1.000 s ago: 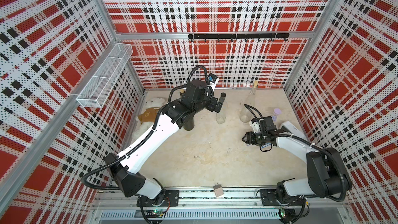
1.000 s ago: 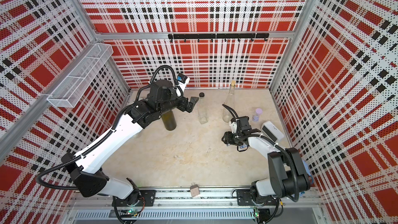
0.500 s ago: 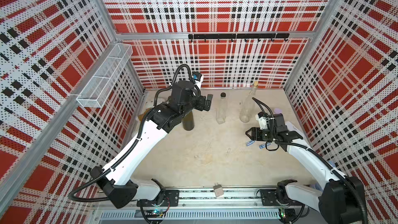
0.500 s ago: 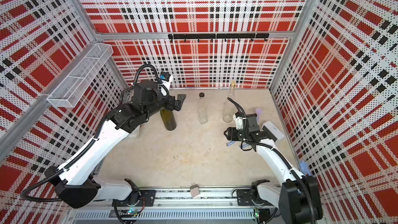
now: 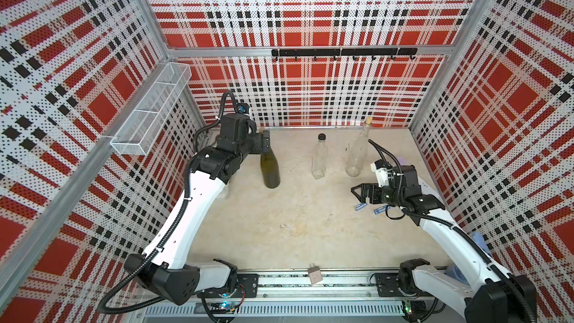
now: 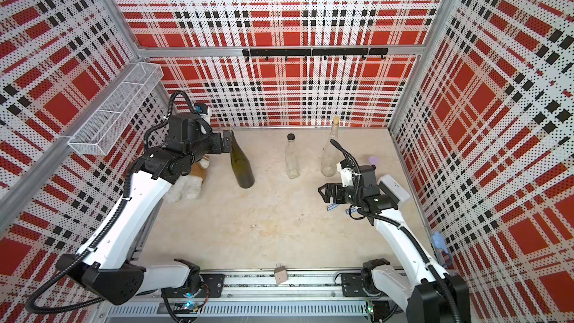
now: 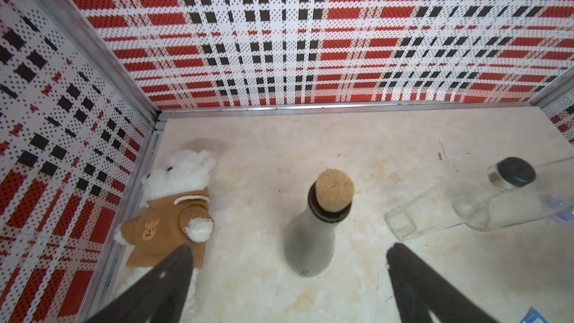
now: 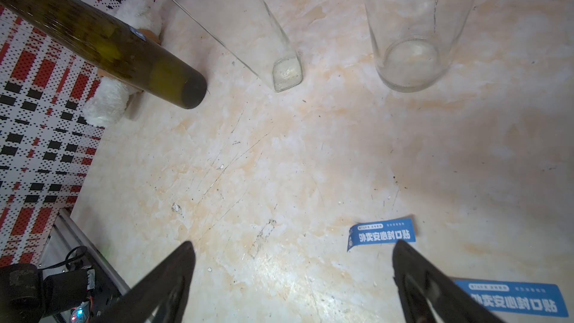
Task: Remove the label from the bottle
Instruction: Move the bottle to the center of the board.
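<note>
A dark green bottle (image 5: 270,169) with a cork stands at the back left, also seen at green bottle (image 7: 310,237) and green bottle (image 8: 124,51). A small blue sticker (image 8: 136,33) shows on its side. My left gripper (image 5: 265,141) hangs open by its top. In the left wrist view the left gripper (image 7: 290,249) has nothing between its fingers. Two blue labels lie flat on the table, one label (image 8: 382,236) and another label (image 8: 515,301). My right gripper (image 5: 360,194) is open just above them. The right gripper (image 8: 293,247) holds nothing.
A clear square bottle (image 5: 320,160) with a black cap and a tall clear corked bottle (image 5: 357,153) stand at the back middle. A plush toy (image 6: 186,187) lies at the left wall under my left arm. A wire basket (image 5: 152,110) hangs on that wall.
My right gripper has opened wide and a blue label now lies loose on the table. My left gripper moved left from the clear capped bottle to the green bottle's top.
</note>
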Motion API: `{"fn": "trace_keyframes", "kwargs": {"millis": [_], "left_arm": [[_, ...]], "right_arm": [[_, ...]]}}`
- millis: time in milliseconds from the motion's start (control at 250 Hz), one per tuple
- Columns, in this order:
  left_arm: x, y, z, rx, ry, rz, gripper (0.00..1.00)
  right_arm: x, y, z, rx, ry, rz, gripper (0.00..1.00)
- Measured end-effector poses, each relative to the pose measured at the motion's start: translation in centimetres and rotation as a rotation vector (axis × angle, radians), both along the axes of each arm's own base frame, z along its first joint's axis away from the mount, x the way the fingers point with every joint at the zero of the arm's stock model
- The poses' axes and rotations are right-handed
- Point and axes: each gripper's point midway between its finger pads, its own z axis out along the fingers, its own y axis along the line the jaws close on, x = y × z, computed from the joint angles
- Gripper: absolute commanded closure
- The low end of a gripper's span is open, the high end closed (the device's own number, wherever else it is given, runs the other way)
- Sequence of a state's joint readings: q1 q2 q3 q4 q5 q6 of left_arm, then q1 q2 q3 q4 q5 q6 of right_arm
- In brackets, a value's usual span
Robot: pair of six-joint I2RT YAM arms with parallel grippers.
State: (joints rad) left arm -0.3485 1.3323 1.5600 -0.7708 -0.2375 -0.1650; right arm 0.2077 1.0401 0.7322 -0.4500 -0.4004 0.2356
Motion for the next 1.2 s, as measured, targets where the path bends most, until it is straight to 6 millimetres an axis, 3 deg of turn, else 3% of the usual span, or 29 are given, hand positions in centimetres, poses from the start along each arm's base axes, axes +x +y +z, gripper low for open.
{"fn": "trace_keyframes", "kwargs": {"millis": [296, 512, 760, 956, 1201], "left_arm": [[2.4, -1.4, -3.9, 0.006, 0.087, -0.016, 0.11], [3.9, -1.7, -5.2, 0.011, 0.085, -0.005, 0.26], [4.8, -1.9, -5.4, 0.003, 0.053, -0.005, 0.43], [5.1, -2.2, -5.5, -0.008, 0.039, -0.014, 0.46], [5.5, -2.5, -5.0, -0.021, 0.016, -0.021, 0.60]], "right_arm": [[0.2, -0.1, 0.0, -0.005, -0.007, -0.006, 0.00], [0.0, -0.2, -0.8, -0.013, 0.001, -0.009, 0.00], [0.2, -0.3, -1.7, -0.021, 0.016, -0.013, 0.00], [0.5, -0.3, -2.0, -0.024, 0.019, -0.016, 0.00], [0.5, -0.3, -2.4, -0.024, 0.021, -0.016, 0.00]]}}
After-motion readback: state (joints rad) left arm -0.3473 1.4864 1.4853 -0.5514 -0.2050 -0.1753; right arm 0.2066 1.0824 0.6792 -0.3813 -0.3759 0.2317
